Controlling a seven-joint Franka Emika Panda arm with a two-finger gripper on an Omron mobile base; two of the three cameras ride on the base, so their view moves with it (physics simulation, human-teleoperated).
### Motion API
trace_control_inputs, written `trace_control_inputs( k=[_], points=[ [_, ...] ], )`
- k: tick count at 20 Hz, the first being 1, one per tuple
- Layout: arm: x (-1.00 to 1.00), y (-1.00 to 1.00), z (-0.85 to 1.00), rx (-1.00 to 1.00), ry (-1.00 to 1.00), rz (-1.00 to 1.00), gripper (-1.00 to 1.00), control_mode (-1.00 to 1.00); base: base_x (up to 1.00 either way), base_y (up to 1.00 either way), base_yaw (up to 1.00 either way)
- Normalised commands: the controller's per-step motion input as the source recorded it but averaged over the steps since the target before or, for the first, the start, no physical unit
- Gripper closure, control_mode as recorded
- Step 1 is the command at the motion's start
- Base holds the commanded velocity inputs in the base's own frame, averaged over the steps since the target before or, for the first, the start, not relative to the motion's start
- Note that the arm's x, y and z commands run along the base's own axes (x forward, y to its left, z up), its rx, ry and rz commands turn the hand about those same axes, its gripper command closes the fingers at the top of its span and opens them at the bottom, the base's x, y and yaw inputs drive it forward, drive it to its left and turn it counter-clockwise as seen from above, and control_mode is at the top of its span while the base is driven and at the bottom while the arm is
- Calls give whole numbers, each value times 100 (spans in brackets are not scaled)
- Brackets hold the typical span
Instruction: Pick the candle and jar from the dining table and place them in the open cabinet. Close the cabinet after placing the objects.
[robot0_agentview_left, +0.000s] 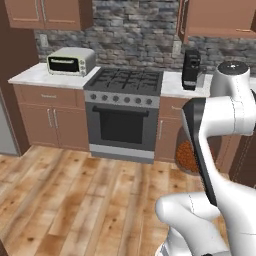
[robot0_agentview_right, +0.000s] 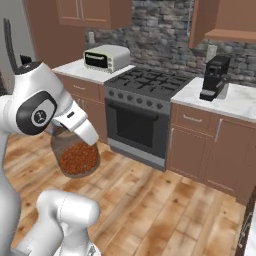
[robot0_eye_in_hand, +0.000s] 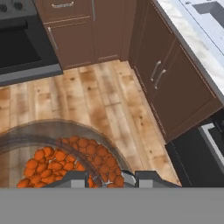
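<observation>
Kitchen floor of pale wood planks lies below me, with the stove (robot0_agentview_left: 123, 107) straight ahead against a grey stone wall, a toaster oven (robot0_agentview_left: 71, 61) on the counter (robot0_agentview_left: 35, 75) to its left and a black coffee machine (robot0_agentview_right: 215, 76) on the counter to its right. I am carrying the jar (robot0_agentview_right: 75, 155): it hangs off the floor under my hand, clear glass with reddish-brown granules showing through the wall. In the hand view the gripper (robot0_eye_in_hand: 111, 178) sits closed on the jar's lid edge, the orange fill directly beneath the tips. From the left base view a good part of the jar shows past my forearm. The step in hand, as I judge it, is transport to the cabinet (robot0_agentview_right: 227, 22); brown wall cabinets hang high on both sides of the stove, and I cannot tell from here which one stands open, though the upper-right unit looks to have a door swung out. The candle is not something I can place at this moment. To do this well: keep the wrist level so the jar does not swing or slip in a narrow lid grip, raise it well above counter height before approaching, clear the coffee machine, and enter the shelf squarely. Set down before releasing; a heavy glass jar held by its rim could pivot.
</observation>
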Motion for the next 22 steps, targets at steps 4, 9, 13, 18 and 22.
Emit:
trace_control_inputs(
  k=[4,9,13,18,22],
  points=[
    [0,0,0,0,0,0,100,100,36,-56,-4],
    [0,0,0,0,0,0,100,100,28,-67,-11],
    [0,0,0,0,0,0,100,100,23,-66,-12],
    [0,0,0,0,0,0,100,100,29,-65,-12],
    [0,0,0,0,0,0,100,100,38,-55,-10]
  ],
)
